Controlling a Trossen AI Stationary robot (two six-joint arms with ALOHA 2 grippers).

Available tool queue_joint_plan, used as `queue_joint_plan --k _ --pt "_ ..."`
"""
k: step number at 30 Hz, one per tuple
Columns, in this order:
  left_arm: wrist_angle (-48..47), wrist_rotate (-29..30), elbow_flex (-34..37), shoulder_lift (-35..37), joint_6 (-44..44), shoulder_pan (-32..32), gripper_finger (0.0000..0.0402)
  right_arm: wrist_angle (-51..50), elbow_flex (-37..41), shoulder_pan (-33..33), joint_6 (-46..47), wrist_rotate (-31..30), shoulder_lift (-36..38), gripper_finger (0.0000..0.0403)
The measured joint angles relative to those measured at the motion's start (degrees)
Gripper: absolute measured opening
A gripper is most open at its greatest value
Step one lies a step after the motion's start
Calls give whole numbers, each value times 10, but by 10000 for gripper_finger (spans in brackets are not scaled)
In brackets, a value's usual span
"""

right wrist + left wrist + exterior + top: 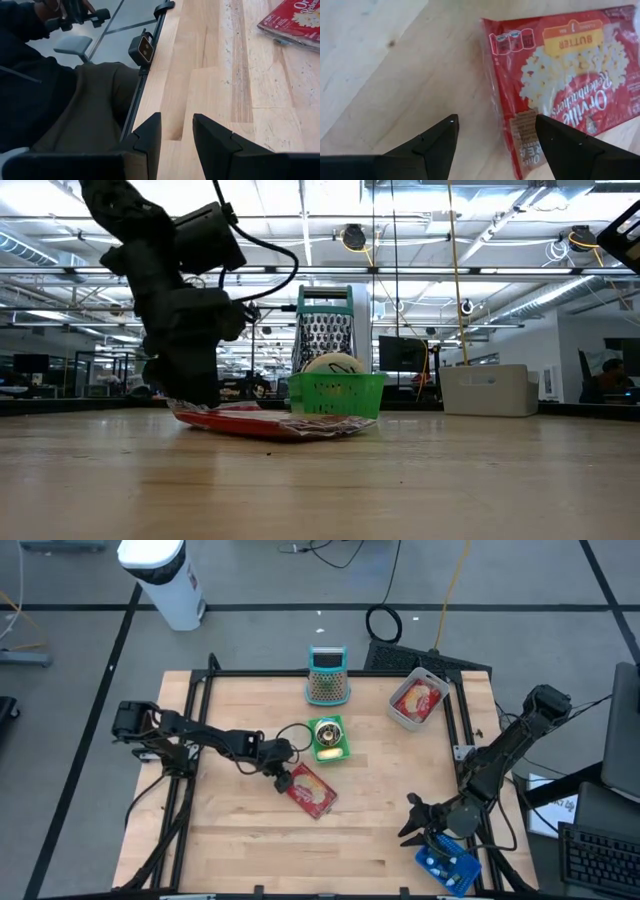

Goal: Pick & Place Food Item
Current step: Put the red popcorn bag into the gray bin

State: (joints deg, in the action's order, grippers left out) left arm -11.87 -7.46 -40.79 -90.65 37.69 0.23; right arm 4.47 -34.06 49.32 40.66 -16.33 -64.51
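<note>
A red butter-popcorn packet [312,792] lies flat on the wooden table near its middle; it also shows low on the table [270,423] and close up [570,75]. My left gripper [496,120] is open and points steeply down at the packet's left end [283,778]. One finger is over bare wood and the other over the packet's printed face. My right gripper [177,117] hangs open by a narrow gap, holding nothing, above the table's near right part [408,817]. My left gripper comes from above, slanting from the table's left, with its fingers [555,132] astride the packet's left edge [507,135]. The packet lies flat on the wood. I cannot tell whether either finger touches it.
A green basket [329,739] with a round pale item stands just beyond the packet, and a grater [326,677] stands behind it. A white bin [418,700] holding another red packet is at the far right. A blue basket [447,865] lies near right. A seated person [75,95] is beside the table's edge.
</note>
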Motion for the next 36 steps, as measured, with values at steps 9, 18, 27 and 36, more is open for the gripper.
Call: queue_joint_plan --k 9,18,27,36 --pt "36 1 18 0 0 -11 175 0 0 -6 -9 0 0 100" --pt "9 -5 17 7 3 -19 11 9 0 -22 -12 -10 0 100" --pt "-93 52 -82 92 -23 -98 2 14 0 -60 -41 -94 0 100" --pt "-172 158 -263 115 -124 -203 1 126 0 -127 -156 -123 -3 100"
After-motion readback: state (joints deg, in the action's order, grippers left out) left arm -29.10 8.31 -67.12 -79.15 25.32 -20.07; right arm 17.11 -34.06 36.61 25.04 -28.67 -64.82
